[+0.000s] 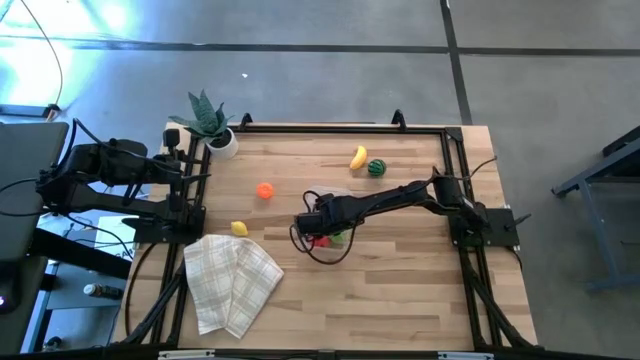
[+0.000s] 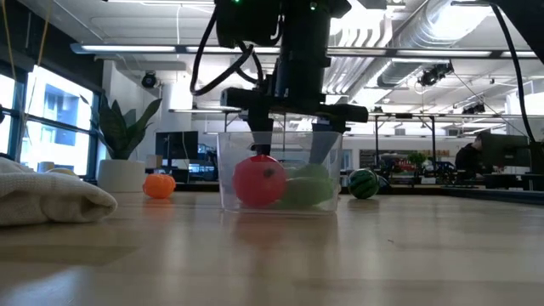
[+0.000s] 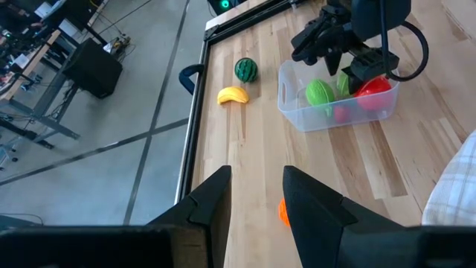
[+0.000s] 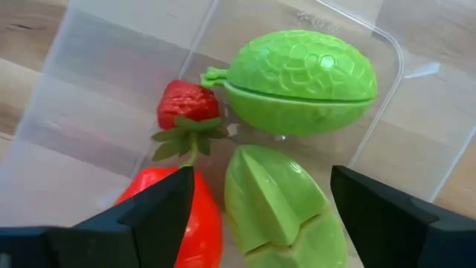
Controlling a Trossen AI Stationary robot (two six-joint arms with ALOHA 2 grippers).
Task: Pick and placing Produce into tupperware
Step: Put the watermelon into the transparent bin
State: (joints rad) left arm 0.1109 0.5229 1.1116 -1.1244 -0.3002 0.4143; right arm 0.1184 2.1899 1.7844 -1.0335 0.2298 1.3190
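Note:
The clear tupperware [image 3: 294,97] stands mid-table, its bottom flat on the wood. In it lie a red fruit [image 4: 175,223], a strawberry [image 4: 182,104], a light green bumpy fruit [image 4: 305,74] and a light green ridged fruit [image 4: 279,201]. My right gripper [image 4: 260,216] is open and reaches down into the tub, a finger on each side of the ridged fruit. Loose on the table lie a yellow banana [image 1: 358,157], a striped green melon [image 1: 376,168], an orange fruit [image 1: 264,190] and a yellow lemon [image 1: 239,228]. My left gripper [image 3: 256,197] hangs open over the table's left edge. My right gripper comes from above, pointing steeply down into the tupperware. One finger [image 4: 152,216] stands over the red fruit's edge, and I cannot tell whether it touches. The ridged green fruit lies on the tub's floor, apart from both fingers.
A potted green plant [image 1: 210,122] stands at the far left corner. A checked folded cloth [image 1: 230,280] lies near the front left. Black frame rails [image 1: 340,127] run along the table's edges. Bare wood lies to the front right.

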